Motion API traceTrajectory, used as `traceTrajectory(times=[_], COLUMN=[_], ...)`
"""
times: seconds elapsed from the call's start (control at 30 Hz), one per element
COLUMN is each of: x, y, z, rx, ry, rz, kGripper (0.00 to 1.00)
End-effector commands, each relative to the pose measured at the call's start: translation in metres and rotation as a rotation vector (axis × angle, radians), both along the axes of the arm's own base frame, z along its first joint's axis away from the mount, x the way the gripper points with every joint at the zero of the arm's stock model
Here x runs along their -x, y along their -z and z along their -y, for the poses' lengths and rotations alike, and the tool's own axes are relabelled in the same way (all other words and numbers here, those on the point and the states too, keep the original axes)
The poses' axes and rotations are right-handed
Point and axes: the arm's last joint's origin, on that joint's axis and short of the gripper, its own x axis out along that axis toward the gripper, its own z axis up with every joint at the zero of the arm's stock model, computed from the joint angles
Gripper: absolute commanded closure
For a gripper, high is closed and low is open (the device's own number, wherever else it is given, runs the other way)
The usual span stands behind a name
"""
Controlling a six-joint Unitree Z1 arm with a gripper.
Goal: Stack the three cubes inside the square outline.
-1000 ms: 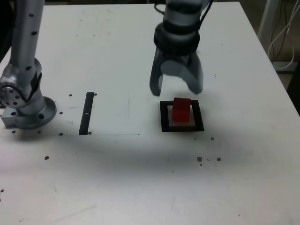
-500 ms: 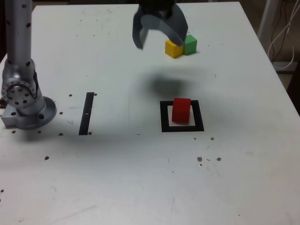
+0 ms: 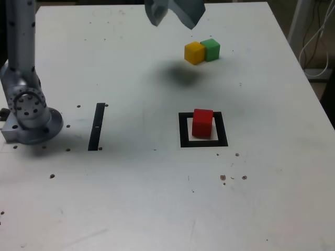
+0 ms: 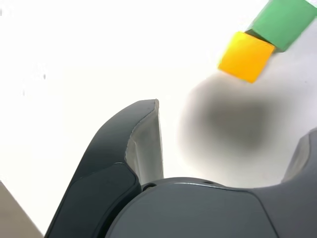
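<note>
1. At the exterior view's far left, the arm (image 3: 21,47) rises from its round base (image 3: 39,128), which is fixed to the white counter (image 3: 131,193). The arm's upper part runs out of the picture at the top.
2. Right of the base, a straight black strip (image 3: 97,126) lies flat on the counter, its length running away from the near side, slightly slanted.
3. The gripper (image 3: 171,23) is found at the top of the exterior view, above the counter. Its fingers stand well apart, with nothing between them. The wrist view shows the same wide gap. A soft dark shadow (image 3: 183,73) falls on the counter below it.
4. The yellow cube (image 3: 194,53) sits on the counter toward the far side, right of the gripper in the exterior view and outside the square outline.
5. The red cube (image 3: 202,123) rests within the square outline (image 3: 184,130), a thick black border with a pale centre. Pale surface shows beside the cube. No other cube is on top of it.
6. The green cube (image 3: 211,49) sits at the yellow cube's right in the exterior view, set slightly farther back. The two are close together, corner to side, and both are on the counter.
7. Beyond the counter's right edge in the exterior view, thin cables (image 3: 314,39) hang in a loop.
</note>
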Motion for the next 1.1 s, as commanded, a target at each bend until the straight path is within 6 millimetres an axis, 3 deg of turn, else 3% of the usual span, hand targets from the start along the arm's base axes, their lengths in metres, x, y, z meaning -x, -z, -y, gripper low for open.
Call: traceTrajectory(times=[0.0, 0.13, 0.4, 0.77, 1.07], x=[-0.012, -0.029, -0.031, -0.04, -0.042], y=[0.02, 0.043, 0.043, 0.074, 0.083], z=[-0.011, -0.022, -0.025, -0.036, -0.039], rx=[0.061, 0.11, 0.092, 0.105, 0.104], ry=[0.116, 0.159, 0.178, 0.173, 0.188], rz=[-0.074, -0.091, -0.079, -0.098, -0.098], kGripper=[0.06, 0.08, 0.11, 0.14, 0.17])
